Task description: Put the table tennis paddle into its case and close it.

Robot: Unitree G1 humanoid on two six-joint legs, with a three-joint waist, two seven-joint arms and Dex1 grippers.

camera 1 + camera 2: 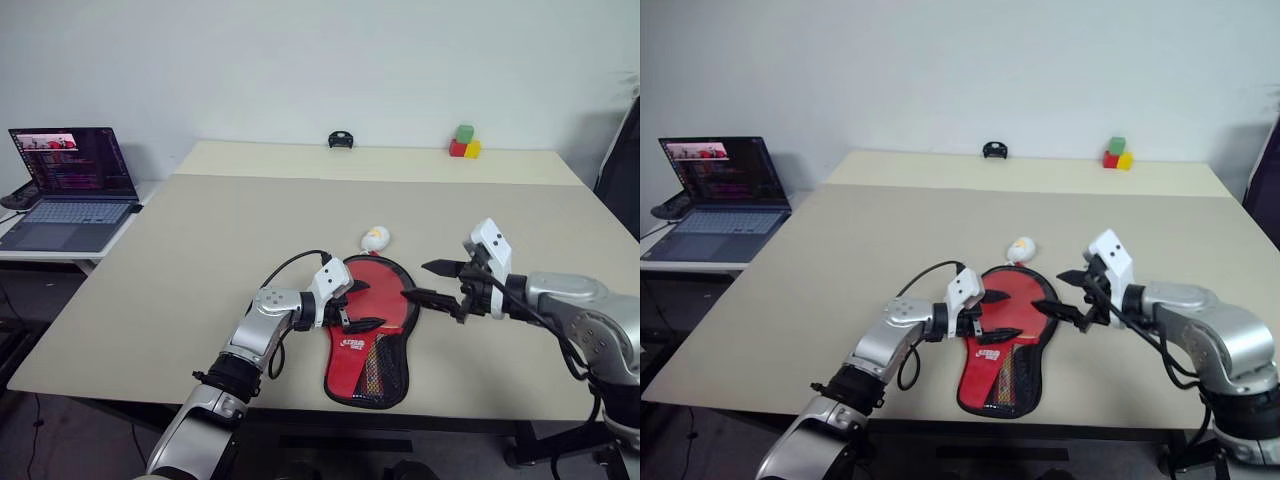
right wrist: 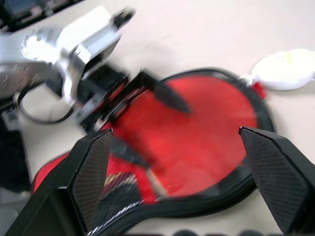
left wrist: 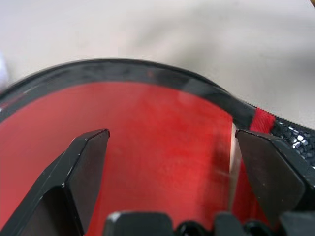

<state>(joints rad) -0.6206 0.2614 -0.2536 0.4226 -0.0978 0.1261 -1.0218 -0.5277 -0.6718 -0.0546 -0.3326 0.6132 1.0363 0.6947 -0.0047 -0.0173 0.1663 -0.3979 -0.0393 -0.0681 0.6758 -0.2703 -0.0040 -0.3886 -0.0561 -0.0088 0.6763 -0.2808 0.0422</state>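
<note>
Blurred beyond detail in the right wrist view: silver left gripper over red mesh-fronted paddle-shaped case.

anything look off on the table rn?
Nothing damaged or spilled. The red-rubber paddle lies inside the black-edged mesh case near the beige table's front edge. A small white egg-shaped object sits beside the case's round end. Coloured blocks stand at the far edge.
</note>
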